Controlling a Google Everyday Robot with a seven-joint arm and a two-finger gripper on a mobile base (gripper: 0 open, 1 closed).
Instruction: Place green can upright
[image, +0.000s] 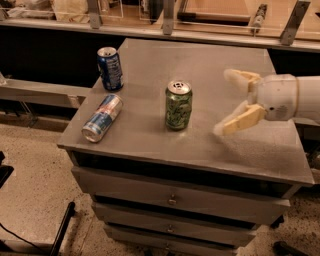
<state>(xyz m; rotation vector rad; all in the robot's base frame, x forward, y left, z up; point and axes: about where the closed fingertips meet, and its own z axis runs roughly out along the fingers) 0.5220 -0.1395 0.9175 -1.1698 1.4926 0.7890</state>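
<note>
The green can (178, 106) stands upright on its base near the middle of the table (220, 55), silver top and pull tab facing up, with bare tabletop all round it and nothing touching it. The gripper (225, 102) hangs at the right middle of the frame, near the can's right side but clear of it. Its two pale fingers are spread wide, one toward the back of the table and one toward the front edge, and there is nothing between them. That wide spread and the gap to the can look like a way to leave the can standing without nudging it, so the placing seems essentially done. At the upper left of the table a dark blue can (110, 68) stands upright. Just in front of it a slim blue-and-silver can (102, 118) lies on its side near the left edge, well apart from the green one and out of the gripper's path. The arm behind the gripper is cut off by the right edge of the frame, so its reach and the robot's base are unseen. The green can's label print cannot be read, and its far side is hidden. The drawers (172, 200) below the tabletop run out of the bottom of the frame.
</note>
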